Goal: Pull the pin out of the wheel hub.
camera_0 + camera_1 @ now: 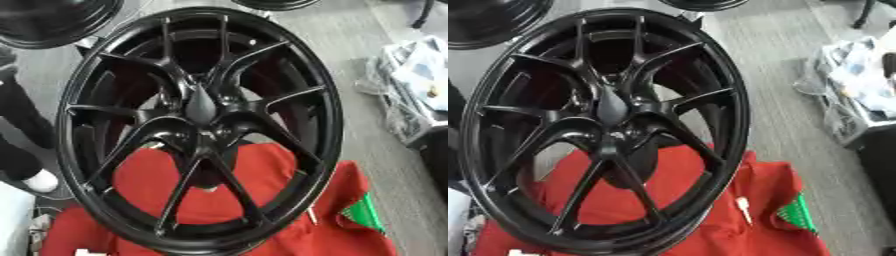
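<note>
Looking down past our own chest, we find a large black wheel [199, 130] standing tilted on its rim, its lower edge resting on a red cloth [262, 172] that seems to be there to cushion it and keep it from sliding. Its spokes meet at the wheel hub [201, 107], which faces us squarely, and we judge that this is why it stands so: the centre can be reached from the front. A dark pointed shape rises at the hub's middle; whether that is the pin we cannot tell, black against black.

Neither of our hands shows in either view, so we cannot say how open they are or whether they have hold of anything. The pull looks not yet begun.

On the cloth, just beside the rim's lower right, lies a small white object [743, 207], and near it a green item [798, 214]. Another dark wheel [52, 20] sits apart at upper left, on the grey floor [346, 45].
</note>
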Robot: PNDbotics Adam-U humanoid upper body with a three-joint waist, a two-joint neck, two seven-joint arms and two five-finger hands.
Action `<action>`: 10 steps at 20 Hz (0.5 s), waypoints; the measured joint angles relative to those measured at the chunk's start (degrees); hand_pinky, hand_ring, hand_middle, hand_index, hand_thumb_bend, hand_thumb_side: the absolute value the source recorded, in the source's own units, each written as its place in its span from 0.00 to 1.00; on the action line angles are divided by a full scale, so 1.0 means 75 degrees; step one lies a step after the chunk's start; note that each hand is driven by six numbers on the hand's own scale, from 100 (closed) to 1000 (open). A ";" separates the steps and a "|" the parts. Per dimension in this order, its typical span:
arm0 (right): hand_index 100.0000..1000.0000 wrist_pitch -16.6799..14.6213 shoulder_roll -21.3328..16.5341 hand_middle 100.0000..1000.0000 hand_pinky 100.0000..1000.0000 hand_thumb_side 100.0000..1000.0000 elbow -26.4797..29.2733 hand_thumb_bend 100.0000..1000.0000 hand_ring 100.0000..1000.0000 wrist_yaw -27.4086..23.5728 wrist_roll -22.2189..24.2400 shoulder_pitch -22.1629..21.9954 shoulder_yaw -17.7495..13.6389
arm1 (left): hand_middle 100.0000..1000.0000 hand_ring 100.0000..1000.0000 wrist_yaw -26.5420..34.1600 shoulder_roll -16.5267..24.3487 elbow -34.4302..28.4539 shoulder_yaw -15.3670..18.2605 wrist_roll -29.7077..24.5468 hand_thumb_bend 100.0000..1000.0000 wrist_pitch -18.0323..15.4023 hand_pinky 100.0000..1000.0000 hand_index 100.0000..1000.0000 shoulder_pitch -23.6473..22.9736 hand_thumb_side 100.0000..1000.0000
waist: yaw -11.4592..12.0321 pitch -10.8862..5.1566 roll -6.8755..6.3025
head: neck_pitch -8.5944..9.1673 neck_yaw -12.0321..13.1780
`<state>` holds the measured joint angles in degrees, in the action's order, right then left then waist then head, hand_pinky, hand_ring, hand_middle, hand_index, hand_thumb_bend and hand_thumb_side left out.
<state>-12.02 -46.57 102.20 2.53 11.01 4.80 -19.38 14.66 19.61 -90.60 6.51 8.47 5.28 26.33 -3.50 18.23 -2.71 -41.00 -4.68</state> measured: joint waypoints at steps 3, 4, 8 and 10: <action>0.89 0.0211 0.0041 0.78 0.87 0.60 -0.0035 0.00 0.82 -0.0556 -0.0371 0.0119 0.0001 | 0.60 0.74 0.0000 0.0000 0.0000 0.0000 0.0000 0.00 0.0000 0.82 0.74 0.0000 0.78 | 0.0010 0.0000 0.0000 | 0.0000 0.0000; 0.89 0.0290 0.0048 0.78 0.87 0.59 -0.0035 0.00 0.82 -0.0724 -0.0463 0.0180 0.0004 | 0.60 0.74 0.0000 0.0000 0.0000 0.0000 0.0000 0.00 0.0000 0.82 0.74 0.0000 0.78 | 0.0016 0.0000 0.0000 | 0.0000 0.0000; 0.88 0.0564 0.0060 0.77 0.86 0.52 -0.0034 0.00 0.81 -0.1039 -0.0597 0.0375 0.0020 | 0.60 0.74 0.0000 -0.0003 0.0000 0.0000 -0.0002 0.00 0.0002 0.82 0.74 0.0007 0.78 | 0.0050 0.0000 0.0001 | 0.0000 0.0000; 0.87 0.0684 0.0064 0.76 0.85 0.52 -0.0034 0.00 0.80 -0.1149 -0.0623 0.0450 0.0057 | 0.60 0.74 0.0000 -0.0003 0.0000 -0.0001 -0.0003 0.00 0.0003 0.82 0.74 0.0008 0.78 | 0.0051 0.0000 0.0003 | -0.0001 0.0000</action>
<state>-6.89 -46.09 101.94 -6.09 6.34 8.17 -18.95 14.66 19.58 -90.60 6.50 8.44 5.30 26.39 -3.12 18.23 -2.68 -41.01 -4.68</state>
